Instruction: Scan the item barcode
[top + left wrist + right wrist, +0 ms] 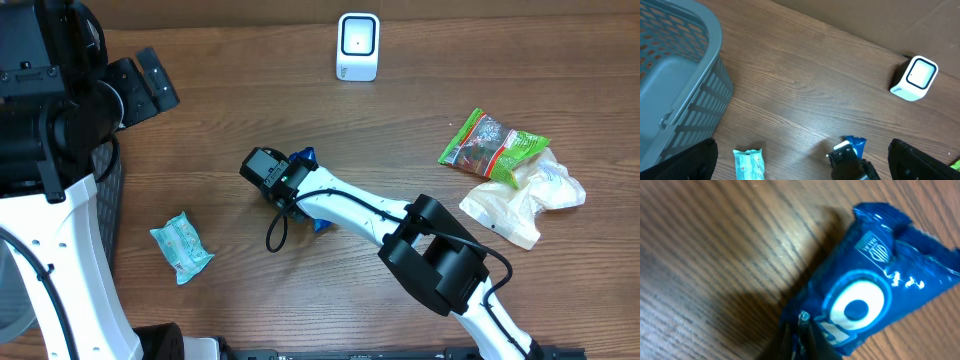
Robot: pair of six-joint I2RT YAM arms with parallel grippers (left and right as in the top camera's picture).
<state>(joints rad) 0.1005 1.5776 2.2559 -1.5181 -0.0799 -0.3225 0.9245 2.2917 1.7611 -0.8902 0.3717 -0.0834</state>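
Lying beneath the right gripper [801,330], the blue packet [865,295] seems pinched edgewise.

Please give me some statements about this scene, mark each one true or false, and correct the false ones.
1. The right gripper is shut on the blue packet. True.
2. The left gripper holds the teal packet. False: it is open and empty, and the teal packet lies on the table.
3. The white scanner stands apart from the blue packet. True.
4. The green packet lies right beside the scanner. False: it lies far from it, next to the white bag.
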